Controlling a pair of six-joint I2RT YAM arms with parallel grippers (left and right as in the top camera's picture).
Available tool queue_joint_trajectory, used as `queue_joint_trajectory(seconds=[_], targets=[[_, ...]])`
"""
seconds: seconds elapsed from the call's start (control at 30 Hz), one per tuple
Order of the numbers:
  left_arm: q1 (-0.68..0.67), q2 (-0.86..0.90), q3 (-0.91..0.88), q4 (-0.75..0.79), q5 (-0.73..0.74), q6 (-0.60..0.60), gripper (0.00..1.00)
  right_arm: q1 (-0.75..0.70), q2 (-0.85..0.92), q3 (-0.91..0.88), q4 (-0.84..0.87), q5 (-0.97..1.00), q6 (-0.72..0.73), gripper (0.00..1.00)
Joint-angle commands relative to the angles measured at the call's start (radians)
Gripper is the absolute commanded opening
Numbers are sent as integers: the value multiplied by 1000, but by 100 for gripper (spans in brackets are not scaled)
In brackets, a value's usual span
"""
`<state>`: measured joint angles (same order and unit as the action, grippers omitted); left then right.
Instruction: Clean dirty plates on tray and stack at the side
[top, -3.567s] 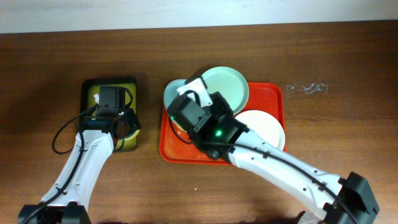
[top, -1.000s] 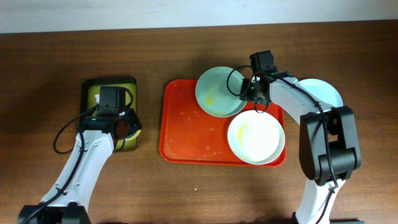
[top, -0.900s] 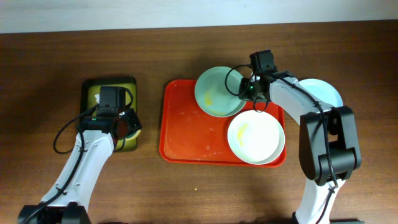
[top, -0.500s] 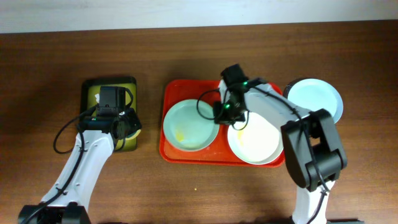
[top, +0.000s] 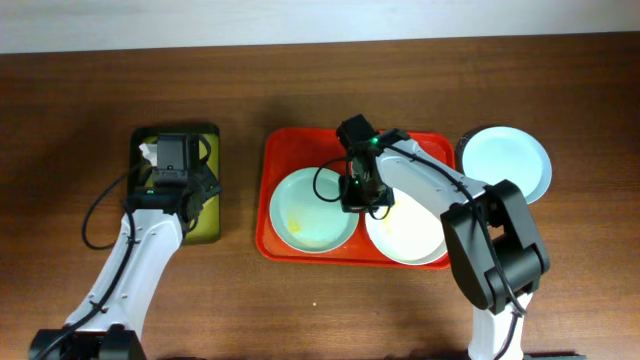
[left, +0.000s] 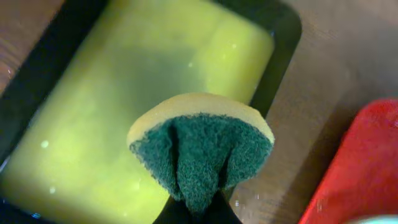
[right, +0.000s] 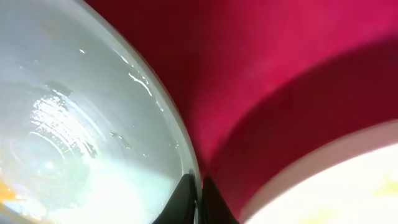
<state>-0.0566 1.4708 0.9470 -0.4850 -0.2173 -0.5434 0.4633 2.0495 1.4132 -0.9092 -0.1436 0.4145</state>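
The red tray (top: 300, 145) lies mid-table. A pale mint green plate (top: 312, 208) with a yellow smear sits in its left half. A white plate (top: 415, 232) with a yellow smear sits in its right half. A pale blue plate (top: 507, 163) lies on the table right of the tray. My right gripper (top: 353, 197) is shut on the mint plate's right rim (right: 198, 186); the mint plate (right: 74, 124), the tray (right: 280, 62) and the white plate (right: 342, 180) show in the right wrist view. My left gripper (left: 198, 208) is shut on a green and yellow sponge (left: 202, 146).
A black tray with a yellow-green inside (top: 210, 140) stands left of the red tray; my left gripper (top: 192, 195) hovers over its right side. In the left wrist view the black tray (left: 124, 93) is below the sponge and the red tray's edge (left: 367, 168) is at right.
My right gripper has pulled the mint plate from the tray's back middle to its left half. The blue plate now lies on the table at right. My left arm shifted slightly.
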Motion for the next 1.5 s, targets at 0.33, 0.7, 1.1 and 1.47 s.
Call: queue_joint_trajectory(seconds=[0.33,0.7,1.1,1.47], targets=[[160,286,0,219,93,93,36,-6,14,-21,28,43,-17,4],[197,344,0,249,98,105,53,-5,18,-23,184,50,-18,30],[196,125,2,209,251,130,0,-5,18,-23,173,46,-17,29],[195,75,0,192,201,130,0,-5,18,-23,166,42,-16,28]])
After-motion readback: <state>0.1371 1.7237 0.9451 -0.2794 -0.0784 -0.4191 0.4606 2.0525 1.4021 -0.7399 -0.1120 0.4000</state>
